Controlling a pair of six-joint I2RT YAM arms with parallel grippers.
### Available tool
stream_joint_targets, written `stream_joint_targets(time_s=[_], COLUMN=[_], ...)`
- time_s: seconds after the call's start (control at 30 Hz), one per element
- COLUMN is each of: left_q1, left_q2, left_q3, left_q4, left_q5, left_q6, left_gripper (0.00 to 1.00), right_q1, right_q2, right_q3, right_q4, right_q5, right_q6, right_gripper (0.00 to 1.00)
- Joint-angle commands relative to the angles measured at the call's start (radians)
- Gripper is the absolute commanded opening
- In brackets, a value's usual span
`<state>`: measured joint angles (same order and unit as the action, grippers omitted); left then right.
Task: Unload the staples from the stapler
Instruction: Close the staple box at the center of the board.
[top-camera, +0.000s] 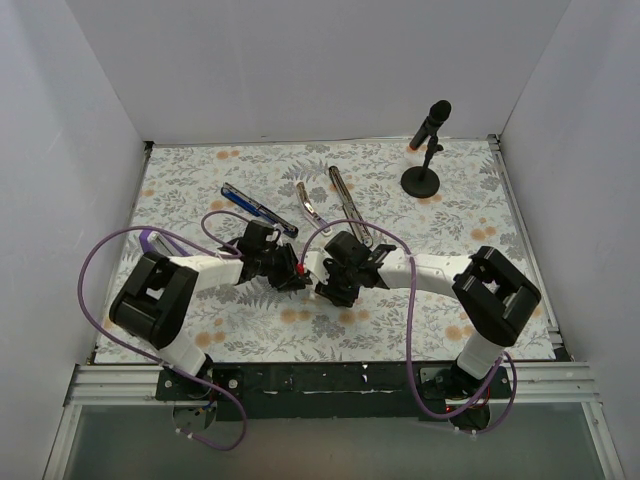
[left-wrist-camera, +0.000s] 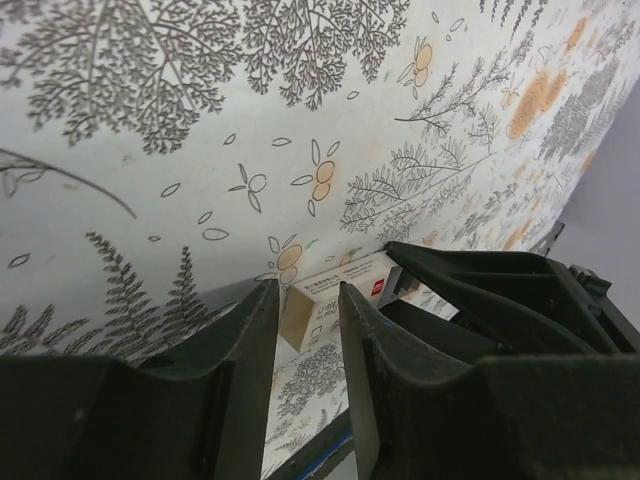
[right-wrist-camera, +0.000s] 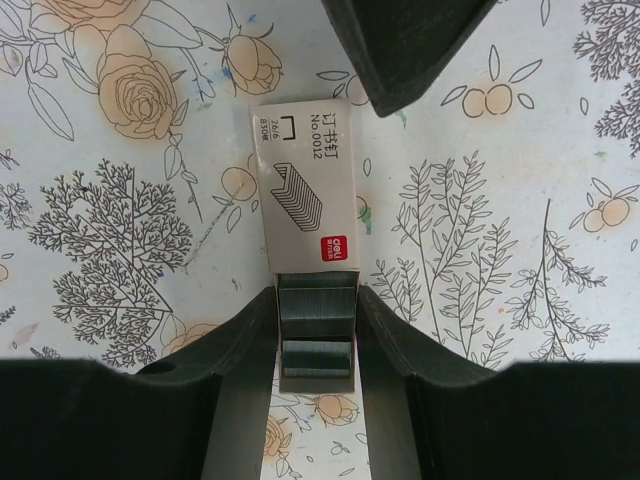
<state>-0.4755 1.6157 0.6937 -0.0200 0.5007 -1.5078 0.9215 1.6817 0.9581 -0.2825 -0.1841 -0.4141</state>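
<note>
Floral cloth (top-camera: 190, 175) lying underneath, white walls (top-camera: 300, 60) enclosing. Stapler (top-camera: 258, 210) lying opened on far cloth, beyond both grippers. Right gripper (right-wrist-camera: 316, 295) pinching drawer (right-wrist-camera: 316, 383) of staple box (right-wrist-camera: 300, 180), staples (right-wrist-camera: 316, 360) sitting inside. Left gripper (left-wrist-camera: 305, 290) hovering at box's other end, fingers (left-wrist-camera: 255, 340) slightly parted; grip unclear.

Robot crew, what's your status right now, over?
Right fingers clamped on staples sticking out of staple box. Left fingers at the box, grip unclear. Stapler open beyond, nothing blocking.

black microphone on a round stand (top-camera: 430, 122) stood far right, floral table cover (top-camera: 190, 190) lay underneath, small cardboard box (right-wrist-camera: 305, 185) sat near centre
</note>
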Motion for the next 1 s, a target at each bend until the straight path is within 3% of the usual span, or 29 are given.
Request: stream_joint_targets(time_s=[0.0, 0.3, 0.97], left_q1=[-0.006, -0.021, -0.048], left_q2=[-0.102, -0.054, -0.068], left_q3=[0.035, 0.018, -0.011], left_q4=[-0.103, -0.058, -0.08], left_q5=[-0.113, -0.034, -0.077], left_q6=[0.034, 0.012, 0.017], left_gripper=[0.31, 0.27, 0.29], right_q1=[0.01, 0.011, 0.013], right_q2=[-0.033, -0.039, -0.046], right_q3=[-0.024, -0.041, -0.044], right_q4=[0.012, 0.032, -0.001], right_q5=[-0.041, -0.049, -0.078], right_q6=[-0.02, -0.032, -0.054], right_gripper=[0.43, 0.43, 0.43])
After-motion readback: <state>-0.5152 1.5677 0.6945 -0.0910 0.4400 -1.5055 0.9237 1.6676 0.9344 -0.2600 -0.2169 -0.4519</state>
